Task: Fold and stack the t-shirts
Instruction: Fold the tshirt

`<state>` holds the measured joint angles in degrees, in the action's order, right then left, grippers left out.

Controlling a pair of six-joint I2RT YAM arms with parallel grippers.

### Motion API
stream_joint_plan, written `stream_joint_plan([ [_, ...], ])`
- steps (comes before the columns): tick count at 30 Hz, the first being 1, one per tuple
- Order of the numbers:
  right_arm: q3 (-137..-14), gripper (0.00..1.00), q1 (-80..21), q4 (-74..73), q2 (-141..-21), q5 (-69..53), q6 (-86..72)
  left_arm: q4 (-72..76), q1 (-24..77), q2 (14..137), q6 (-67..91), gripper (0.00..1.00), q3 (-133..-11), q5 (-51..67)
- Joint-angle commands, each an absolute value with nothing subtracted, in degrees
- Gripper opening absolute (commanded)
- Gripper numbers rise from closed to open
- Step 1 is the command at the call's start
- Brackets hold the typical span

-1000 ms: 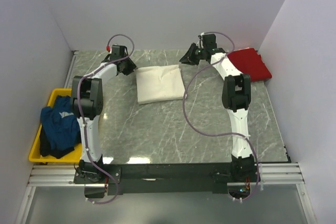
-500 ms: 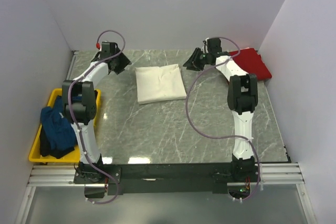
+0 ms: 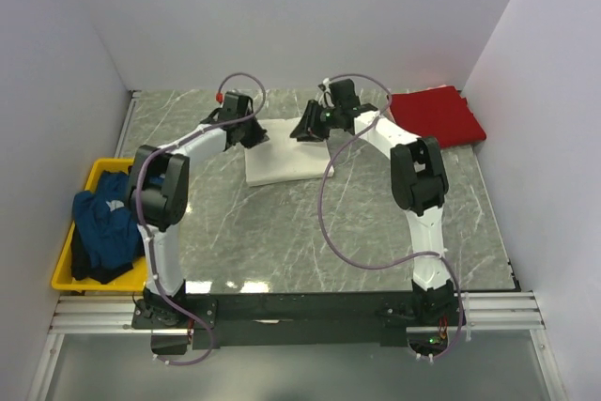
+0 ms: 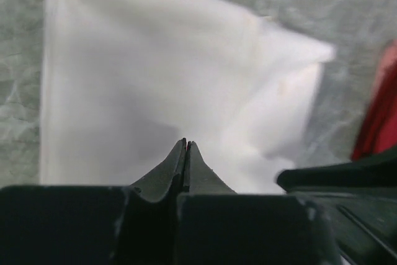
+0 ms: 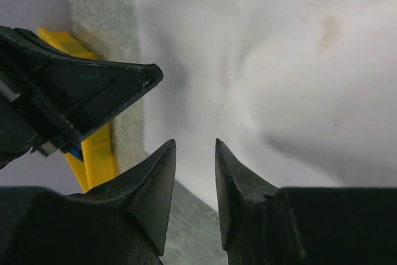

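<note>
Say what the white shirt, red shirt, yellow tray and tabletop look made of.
The cream-white t-shirt is soft matte cloth, probably cotton: it shows gentle creases. The red t-shirt looks like the same matte cloth. The yellow tray seems smooth moulded plastic, with even colour and a stiff rim. The tabletop is grey-green with white veins and a slight sheen: marble or printed laminate, cannot tell.

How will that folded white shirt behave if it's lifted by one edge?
Soft cloth with rounded folds, the white shirt will probably droop and unfold. It looks light. Pushed on the smooth table, it would likely bunch up.
</note>
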<state>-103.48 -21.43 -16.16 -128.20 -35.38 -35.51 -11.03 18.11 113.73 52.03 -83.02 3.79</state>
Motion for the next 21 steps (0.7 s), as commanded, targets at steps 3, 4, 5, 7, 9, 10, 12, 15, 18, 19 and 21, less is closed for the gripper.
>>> stream_joint_plan([
  [3,-97.0,0.39,-17.9,-12.2,-129.8,-33.8,-36.8,-8.7,16.9,118.9,53.9,0.01,-81.2,6.0],
  [4,-95.9,0.39,-17.8,-12.1,-129.7,-33.6,-36.9,-8.2,17.0,119.2,54.2,0.01,-80.5,6.5],
  [5,-94.0,0.39,-17.8,-12.0,-129.7,-33.4,-37.1,-7.7,17.0,119.0,54.8,0.01,-78.9,6.9],
  [7,-92.2,0.38,-17.7,-12.7,-129.5,-32.8,-37.3,-7.3,17.1,118.6,55.3,0.01,-77.4,7.1],
  [9,-88.5,0.37,-17.8,-12.2,-128.6,-32.1,-37.8,-7.7,17.4,117.5,55.7,0.01,-75.3,6.4],
  [10,-87.0,0.36,-17.8,-12.0,-127.3,-31.9,-38.0,-7.6,17.4,116.9,55.8,0.01,-74.5,6.3],
  [12,-81.8,0.36,-17.8,-10.1,-124.2,-30.9,-38.5,-6.9,17.6,115.0,56.4,0.01,-71.6,6.5],
  [15,-74.7,0.36,-17.7,-7.7,-120.8,-30.5,-38.6,-5.9,17.9,112.1,57.0,0.01,-67.2,6.9],
  [18,-67.4,0.36,-17.8,-4.2,-115.4,-31.7,-39.2,-5.5,18.8,109.1,57.4,0.01,-63.3,6.5],
  [19,-65.8,0.36,-17.9,-3.4,-114.3,-32.5,-39.2,-5.5,19.2,108.3,57.4,0.01,-61.5,6.2],
  [21,-60.6,0.36,-18.8,-1.8,-110.6,-32.5,-39.1,-5.2,20.3,105.7,57.3,0.01,-59.4,5.9],
])
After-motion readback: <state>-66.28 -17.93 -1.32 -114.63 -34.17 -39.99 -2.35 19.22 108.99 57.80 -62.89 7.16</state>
